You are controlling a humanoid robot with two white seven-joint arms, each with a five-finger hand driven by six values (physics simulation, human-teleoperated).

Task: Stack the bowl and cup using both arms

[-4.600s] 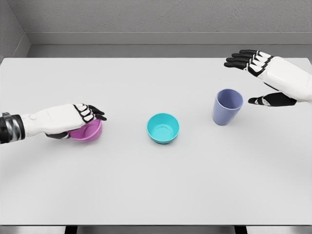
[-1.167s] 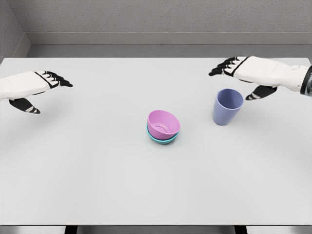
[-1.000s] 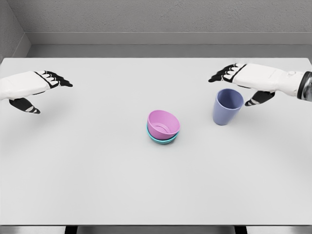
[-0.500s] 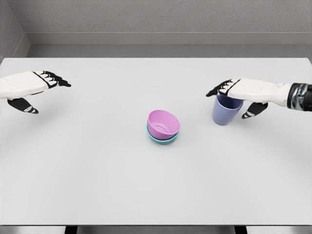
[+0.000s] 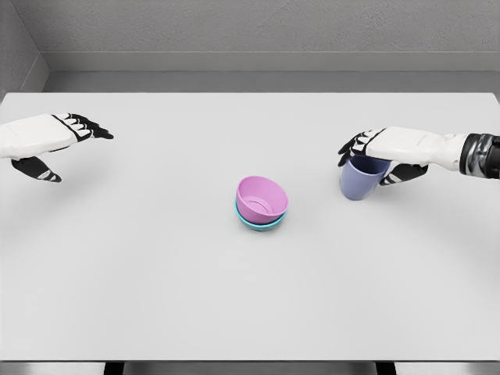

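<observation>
A single head camera looked down and forward over the white table, whose near edge ran along the bottom of the picture and whose far edge met the grey wall at the top. It stood at middle distance, taking in nearly the whole tabletop, with the arms entering from the left and right edges.

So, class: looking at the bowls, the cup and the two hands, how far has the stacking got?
Done: the pink bowl sits tilted in the teal bowl. In hand: the right hand is curled over the rim of the blue cup, which stands on the table. Left: lifting the cup onto the bowls. The left hand hangs open, apart.
</observation>
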